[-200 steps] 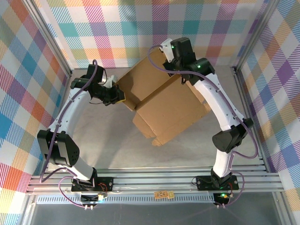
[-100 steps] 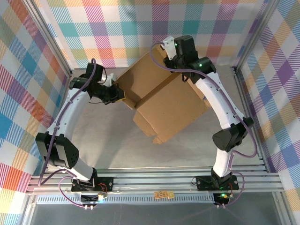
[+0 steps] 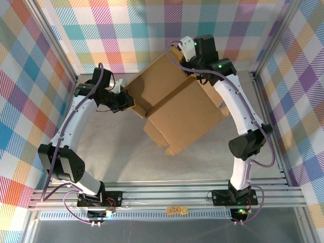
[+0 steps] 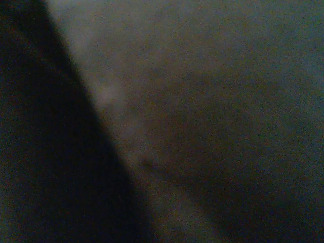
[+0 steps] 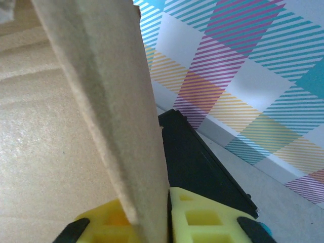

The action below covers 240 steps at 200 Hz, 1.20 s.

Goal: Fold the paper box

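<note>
The paper box (image 3: 177, 109) crowds the tabletop's (image 3: 119, 154) back middle; the near strip lies open. Checked walls (image 3: 30, 76) close three sides; a black block (image 5: 202, 169) sits just beside the raised flap (image 5: 111, 101).

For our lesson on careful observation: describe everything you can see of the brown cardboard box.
The paper box is plain brown corrugated cardboard, unmarked and half folded. Its panels are raised at angles, and flaps and a tab stick out at its near end. It sits skewed on the table. The left pincer pinches its left flap. The right pincer clamps a far panel, seen edge-on between yellow pads.
</note>
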Each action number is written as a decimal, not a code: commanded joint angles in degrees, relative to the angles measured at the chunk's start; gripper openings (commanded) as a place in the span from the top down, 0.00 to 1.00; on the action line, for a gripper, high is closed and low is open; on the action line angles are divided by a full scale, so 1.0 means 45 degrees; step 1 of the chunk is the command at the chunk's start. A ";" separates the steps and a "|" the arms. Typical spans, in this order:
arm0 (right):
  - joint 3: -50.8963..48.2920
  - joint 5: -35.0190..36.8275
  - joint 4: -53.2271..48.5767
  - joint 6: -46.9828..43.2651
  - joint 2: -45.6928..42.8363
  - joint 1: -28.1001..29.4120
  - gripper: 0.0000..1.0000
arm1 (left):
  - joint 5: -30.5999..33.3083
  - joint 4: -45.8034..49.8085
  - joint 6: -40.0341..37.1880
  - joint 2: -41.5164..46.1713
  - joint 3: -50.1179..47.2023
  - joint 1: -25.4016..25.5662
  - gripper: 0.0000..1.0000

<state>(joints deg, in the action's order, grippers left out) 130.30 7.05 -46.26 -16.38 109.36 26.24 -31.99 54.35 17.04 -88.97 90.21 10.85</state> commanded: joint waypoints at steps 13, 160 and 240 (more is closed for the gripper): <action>0.0498 0.1343 0.0172 0.0255 0.0382 0.0131 0.98 | -0.0514 0.0088 -0.0147 0.0474 0.0501 0.0128 1.00; 0.0328 1.0952 0.0527 0.0211 0.0848 0.3136 1.00 | 0.7301 0.1908 0.4454 0.0868 0.0358 0.0965 1.00; 0.1050 1.1462 -0.0846 0.1458 0.0950 0.4121 1.00 | 0.8963 0.2625 0.4974 0.1018 0.0091 0.1006 1.00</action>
<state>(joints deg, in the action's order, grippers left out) 131.90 50.17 -46.52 -11.27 113.32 44.73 -1.98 59.83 36.60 -85.21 90.94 15.97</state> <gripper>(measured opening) 0.100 0.079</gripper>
